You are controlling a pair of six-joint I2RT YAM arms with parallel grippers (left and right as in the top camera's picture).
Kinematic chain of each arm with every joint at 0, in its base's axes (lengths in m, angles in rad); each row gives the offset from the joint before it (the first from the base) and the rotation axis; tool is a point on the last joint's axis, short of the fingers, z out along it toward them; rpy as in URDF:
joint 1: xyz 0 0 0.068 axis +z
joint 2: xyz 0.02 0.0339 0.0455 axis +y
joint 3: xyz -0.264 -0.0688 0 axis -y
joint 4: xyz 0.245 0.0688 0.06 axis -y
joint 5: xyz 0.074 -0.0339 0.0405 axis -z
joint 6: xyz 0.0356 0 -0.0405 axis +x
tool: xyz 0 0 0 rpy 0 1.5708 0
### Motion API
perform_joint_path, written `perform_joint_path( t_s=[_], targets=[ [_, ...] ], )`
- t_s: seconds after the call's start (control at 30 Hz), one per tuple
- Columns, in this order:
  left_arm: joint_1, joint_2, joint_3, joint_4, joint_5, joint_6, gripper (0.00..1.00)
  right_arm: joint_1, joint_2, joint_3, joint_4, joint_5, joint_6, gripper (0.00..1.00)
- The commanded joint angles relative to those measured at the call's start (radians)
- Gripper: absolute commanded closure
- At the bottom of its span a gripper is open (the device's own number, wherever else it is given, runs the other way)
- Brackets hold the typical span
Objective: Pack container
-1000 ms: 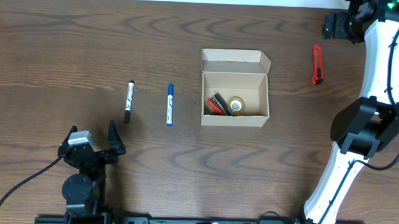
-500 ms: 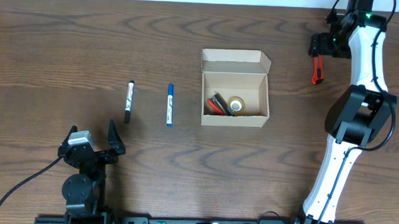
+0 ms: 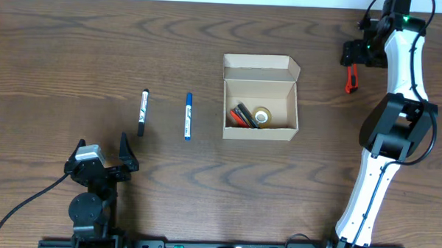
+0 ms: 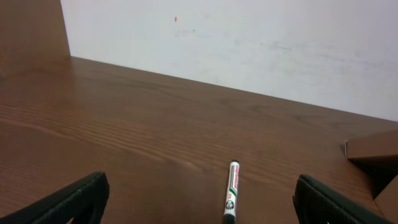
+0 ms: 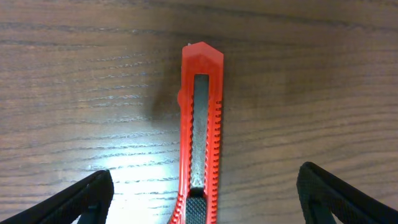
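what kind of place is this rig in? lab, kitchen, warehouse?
Most likely a robotics lab bench: a bare wood-grain table against a plain white wall, a left arm and right arm at its edge, and only stationery, a black marker, a blue marker and a red box cutter, around a cardboard box.

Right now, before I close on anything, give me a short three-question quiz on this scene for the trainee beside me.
1. True or false: the container has its flap lid shut.
2. The right pincer is above which item? A. tape roll B. red utility knife C. the container
3. How many markers lie on the table left of the container?
Key: 1 false, the lid stands open. 2 B, the pincer is open with a finger on either side, not gripping it. 3 two, the black marker and the blue marker.
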Motion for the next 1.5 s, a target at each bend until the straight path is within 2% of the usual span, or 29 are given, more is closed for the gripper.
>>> perform_joint_path(
  t_s=[0.0, 0.33, 0.47, 0.97, 1.3, 1.37, 1.47],
  targets=[
    [0.006, -0.007, -0.014, -0.051, 0.007, 0.000, 0.05, -0.009, 0.015, -0.023, 0.005, -0.005, -0.018, 0.13],
    [0.006, -0.007, -0.014, -0.051, 0.007, 0.000, 0.05, -0.008, 0.015, -0.072, 0.025, -0.005, -0.018, 0.14],
    [0.006, -0.007, -0.014, -0.051, 0.007, 0.000, 0.05, -0.009, 0.015, -0.079, 0.026, -0.005, -0.018, 0.24],
    [0.006, -0.007, -0.014, -0.051, 0.007, 0.000, 0.05, -0.008, 0.016, -0.124, 0.035, -0.005, -0.018, 0.23],
    [0.006, -0.007, -0.014, -0.051, 0.007, 0.000, 0.05, -0.008, 0.016, -0.124, 0.039, -0.009, -0.017, 0.66],
    [0.006, -0.007, -0.014, -0.051, 0.007, 0.000, 0.05, -0.008, 0.016, -0.124, 0.040, -0.013, -0.017, 0.76],
    [0.006, -0.007, -0.014, -0.051, 0.007, 0.000, 0.05, -0.008, 0.016, -0.124, 0.040, -0.052, -0.017, 0.97]
  ],
)
